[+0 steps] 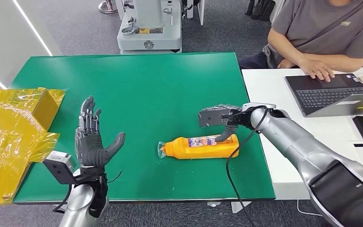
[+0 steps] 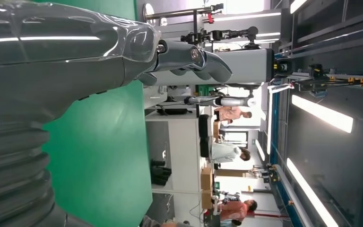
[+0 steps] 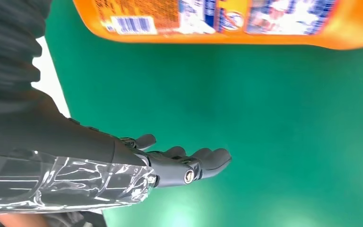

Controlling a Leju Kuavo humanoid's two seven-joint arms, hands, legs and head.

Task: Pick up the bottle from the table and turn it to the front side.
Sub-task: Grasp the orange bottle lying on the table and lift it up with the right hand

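Head view: bottle [image 1: 201,146] near table [image 1: 170,85] edge

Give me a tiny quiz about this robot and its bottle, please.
1. True or false: the bottle stands upright on the green table.
2. Which hand is beside the bottle: A) left hand B) right hand?
3. Fill in: a person sits at a ____.

Key: 1 false, it lies on its side. 2 B, open near the bottle, not gripping it. 3 laptop.
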